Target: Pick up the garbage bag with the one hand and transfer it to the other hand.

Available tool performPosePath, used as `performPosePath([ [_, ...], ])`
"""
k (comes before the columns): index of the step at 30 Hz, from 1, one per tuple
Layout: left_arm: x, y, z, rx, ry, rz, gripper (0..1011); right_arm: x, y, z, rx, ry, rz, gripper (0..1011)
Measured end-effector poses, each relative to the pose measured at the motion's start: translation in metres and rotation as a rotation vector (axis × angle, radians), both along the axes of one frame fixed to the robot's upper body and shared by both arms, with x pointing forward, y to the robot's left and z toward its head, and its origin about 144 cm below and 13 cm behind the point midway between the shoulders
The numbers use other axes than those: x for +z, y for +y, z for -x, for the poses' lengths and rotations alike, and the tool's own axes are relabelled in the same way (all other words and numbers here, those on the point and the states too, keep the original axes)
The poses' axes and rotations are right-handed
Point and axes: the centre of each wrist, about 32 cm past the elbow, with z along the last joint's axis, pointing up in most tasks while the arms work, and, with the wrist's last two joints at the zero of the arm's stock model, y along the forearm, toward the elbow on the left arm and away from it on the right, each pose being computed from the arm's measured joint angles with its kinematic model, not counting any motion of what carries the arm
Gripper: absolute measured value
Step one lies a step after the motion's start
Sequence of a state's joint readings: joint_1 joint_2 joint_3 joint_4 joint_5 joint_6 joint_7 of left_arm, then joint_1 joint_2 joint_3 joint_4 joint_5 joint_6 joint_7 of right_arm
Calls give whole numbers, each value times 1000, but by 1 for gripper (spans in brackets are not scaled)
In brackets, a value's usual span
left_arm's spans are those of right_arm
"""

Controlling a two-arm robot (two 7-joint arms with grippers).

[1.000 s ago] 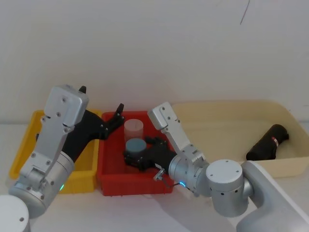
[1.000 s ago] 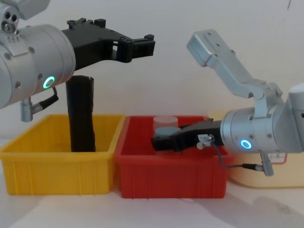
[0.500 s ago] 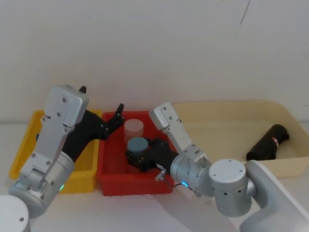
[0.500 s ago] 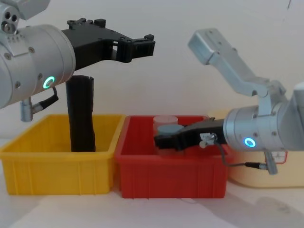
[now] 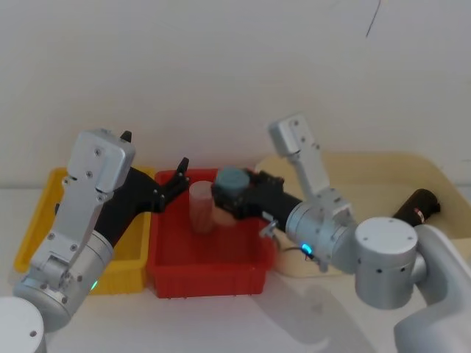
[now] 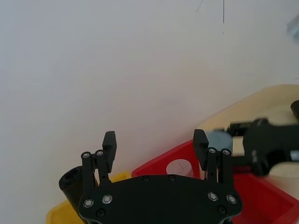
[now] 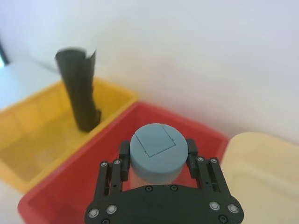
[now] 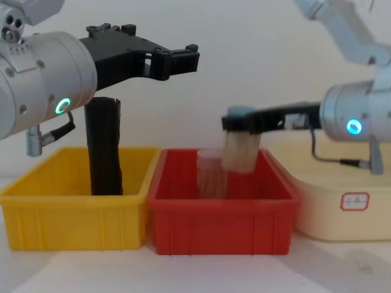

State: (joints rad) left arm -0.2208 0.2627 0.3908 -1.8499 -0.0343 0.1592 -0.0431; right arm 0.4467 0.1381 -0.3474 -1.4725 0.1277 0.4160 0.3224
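Well, right end effector [image 8: 235, 124] lifts a jar, not the bag!
Its fingers clamp a grey-lidded jar [image 7: 158, 155] above the red bin [image 8: 220, 223]; left end effector [image 8: 183, 59] hangs spread, empty. Garbage bag [image 8: 104, 146] stands upright in the yellow bin [image 8: 73, 223], far left. Risk: jar slips, bag goes unpicked.

A clear jar [image 8: 211, 174] stands in the red bin [image 8: 220, 213], between yellow bin [image 8: 67, 217] and cream tub [image 8: 342, 210].
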Motion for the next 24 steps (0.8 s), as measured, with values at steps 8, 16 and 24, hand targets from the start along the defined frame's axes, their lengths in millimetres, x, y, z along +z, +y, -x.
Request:
performPosePath([
  [8, 0, 0, 0, 0, 0, 0, 1001, 19, -15, -1, -96, -57, -57, 684],
  [16, 0, 0, 0, 0, 0, 0, 1001, 28, -25, -4, -196, -121, -70, 684],
  [24, 0, 0, 0, 0, 0, 0, 1001, 29, -33, -8, -301, -171, -50, 684],
])
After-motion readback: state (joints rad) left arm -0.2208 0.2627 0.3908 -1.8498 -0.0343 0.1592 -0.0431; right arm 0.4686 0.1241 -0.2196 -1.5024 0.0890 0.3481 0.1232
